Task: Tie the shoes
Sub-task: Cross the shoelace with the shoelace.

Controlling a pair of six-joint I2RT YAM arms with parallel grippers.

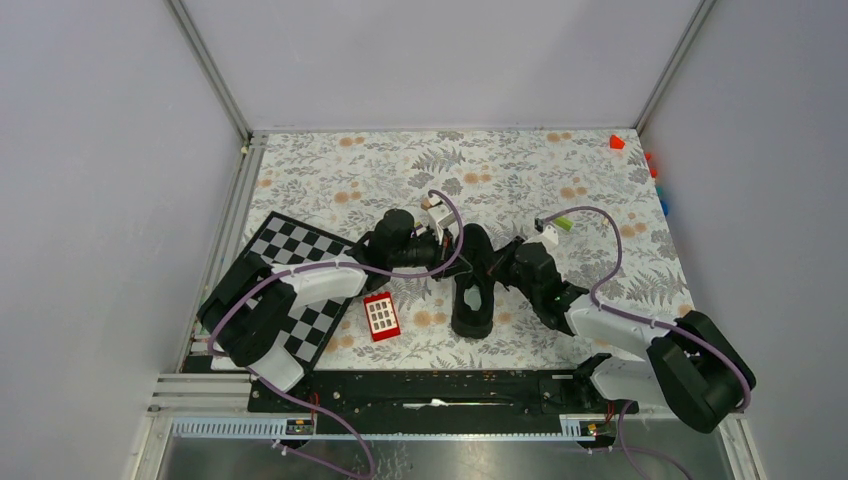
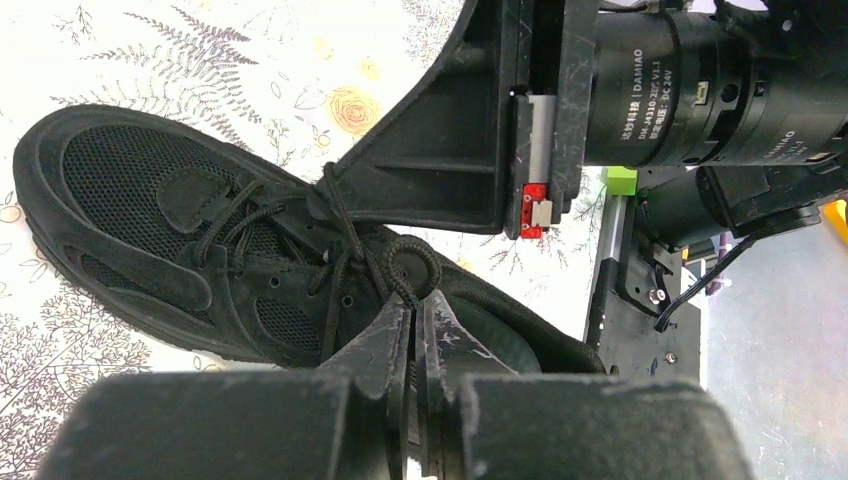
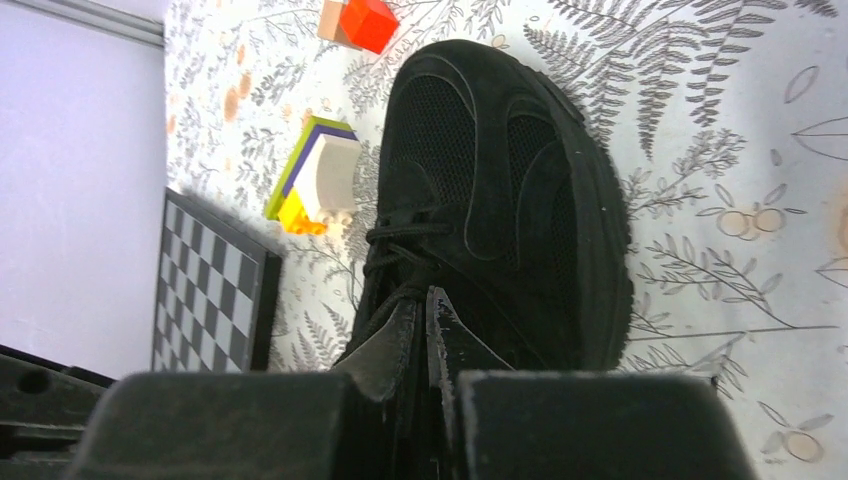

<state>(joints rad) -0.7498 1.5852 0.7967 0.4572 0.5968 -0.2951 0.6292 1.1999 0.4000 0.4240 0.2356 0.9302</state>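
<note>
Left hand [image 2: 413, 305] was fully closed, its fingertips pinched together on the thin black laces [image 2: 345, 235] where a small coil of lace sat at the tips, over the tongue. Right hand [image 3: 425, 300] was closed too. In the left wrist view a taut strand ran up to its tip, so it also had hold of lace. In its own view the strand went under the fingertips and the contact itself was hard to see.

All-black low-top mesh sneaker [image 1: 473, 300] lay upright on its sole mid-bench, between the two hands, heel toward the arm bases and toe toward the far wall. Its pale grey insole showed from above.

Floral-print bench [image 1: 500, 170] also carried:
- black-and-white checkerboard [image 1: 300, 262] at the left, partly under the left arm
- flat red block with a grid of white squares [image 1: 381, 316], just left of the sneaker
- small red block [image 1: 617, 142] at the far right corner
- white arched block on a yellow, green and purple stack [image 3: 320, 180], near the sneaker's toe side
- red cube [image 3: 368, 22] further off

Readable writing was on the right arm's black cylindrical motor housing [image 2: 680, 90]: "DAMIAO" and "DM-J4310-2EC V1.1". Other print there was too small to read. A lime green block [image 2: 620, 180] sat just below that housing.
</note>
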